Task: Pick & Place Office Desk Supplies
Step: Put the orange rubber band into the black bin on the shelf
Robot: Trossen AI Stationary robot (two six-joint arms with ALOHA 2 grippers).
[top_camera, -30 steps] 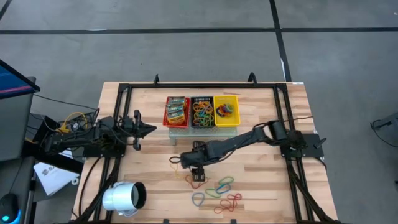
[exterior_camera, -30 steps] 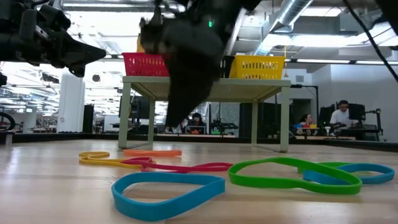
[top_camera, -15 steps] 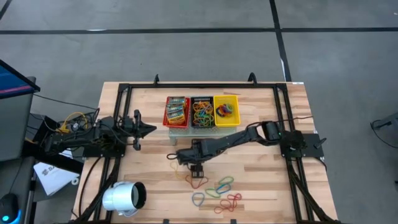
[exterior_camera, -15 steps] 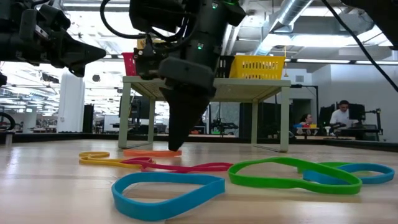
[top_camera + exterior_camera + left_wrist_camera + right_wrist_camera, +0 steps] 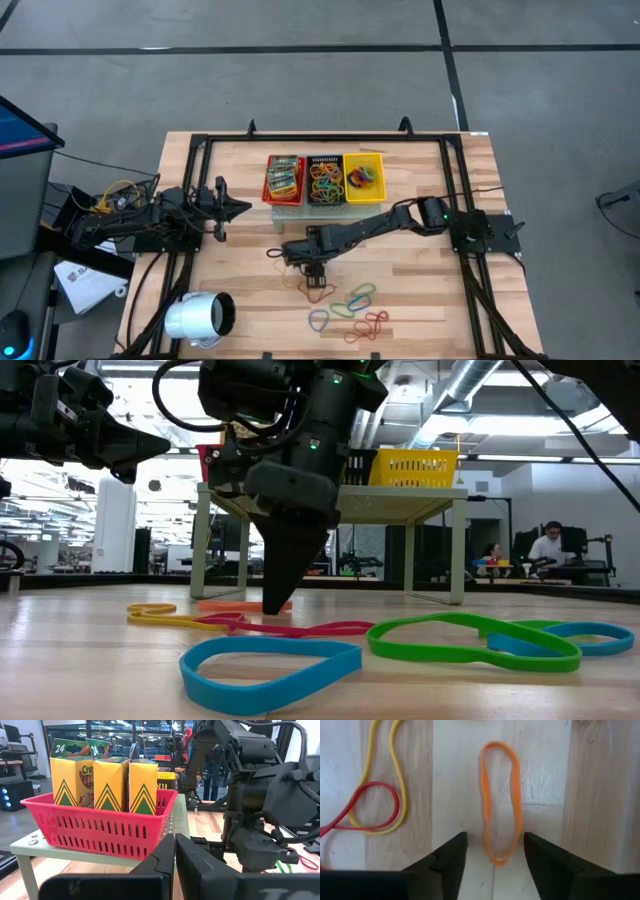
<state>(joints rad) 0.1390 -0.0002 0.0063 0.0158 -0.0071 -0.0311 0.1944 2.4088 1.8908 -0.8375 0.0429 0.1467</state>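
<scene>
The orange rubber band (image 5: 501,802) lies flat on the counter (image 5: 420,290), a stretched loop whose long axis runs straight out from our right claw (image 5: 494,857). That claw stands released, its fingers straddling the loop's near end, tips down at the wood. A yellow band (image 5: 395,780) and red band (image 5: 370,810) overlap beside it. In the red basket (image 5: 100,827), packets (image 5: 107,782) read "24" and partly "Cra". Our left claw (image 5: 174,865) waits clenched, near the baskets' stand.

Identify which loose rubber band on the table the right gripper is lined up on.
The orange band: it lies between the right gripper's open fingers, down at the table. The yellow band and red band lie off to one side, overlapping each other.
</scene>
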